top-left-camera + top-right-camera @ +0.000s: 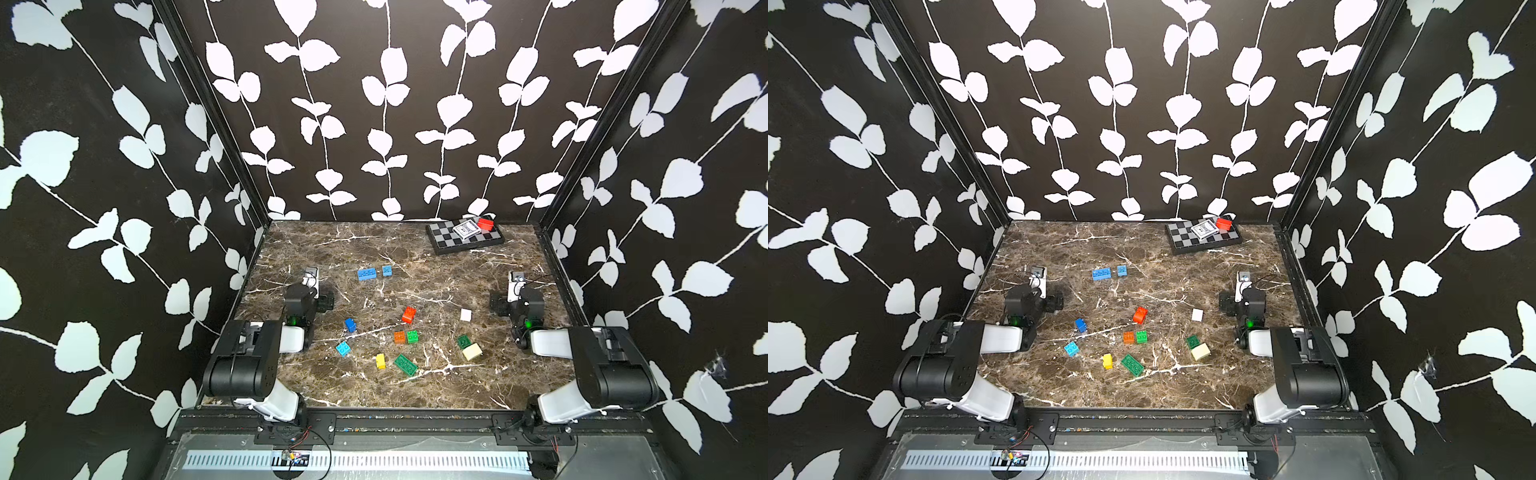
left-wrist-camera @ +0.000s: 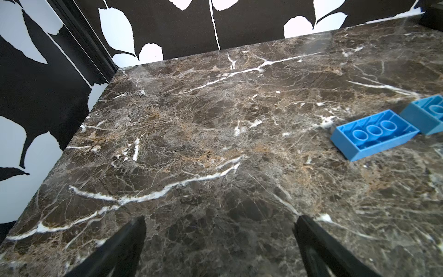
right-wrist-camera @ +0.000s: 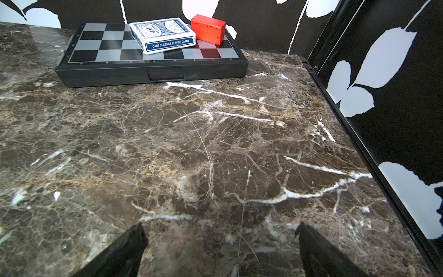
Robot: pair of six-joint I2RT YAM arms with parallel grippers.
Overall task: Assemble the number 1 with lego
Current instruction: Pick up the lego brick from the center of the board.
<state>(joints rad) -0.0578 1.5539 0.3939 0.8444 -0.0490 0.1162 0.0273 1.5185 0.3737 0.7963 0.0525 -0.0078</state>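
Note:
Lego lies scattered on the marble table. A blue oblong brick (image 1: 367,274) (image 2: 374,136) rests hollow side up beside a small light blue one (image 1: 387,270) (image 2: 429,115). Nearer the front are a red brick (image 1: 409,314), a blue one (image 1: 350,324), a light blue (image 1: 343,348), orange (image 1: 399,337) touching green (image 1: 412,336), yellow (image 1: 380,361), a green oblong (image 1: 405,365), dark green (image 1: 463,341) against cream (image 1: 472,351), and white (image 1: 466,314). My left gripper (image 2: 220,218) is open over bare table, left of the blue pair. My right gripper (image 3: 220,225) is open at the right side, holding nothing.
A folded chessboard case (image 1: 446,239) (image 3: 153,69) sits at the back right, carrying a pack of playing cards (image 3: 163,33) and a red box (image 3: 208,28). Patterned walls close in the back and both sides. Both arms are folded low at the table's left and right edges.

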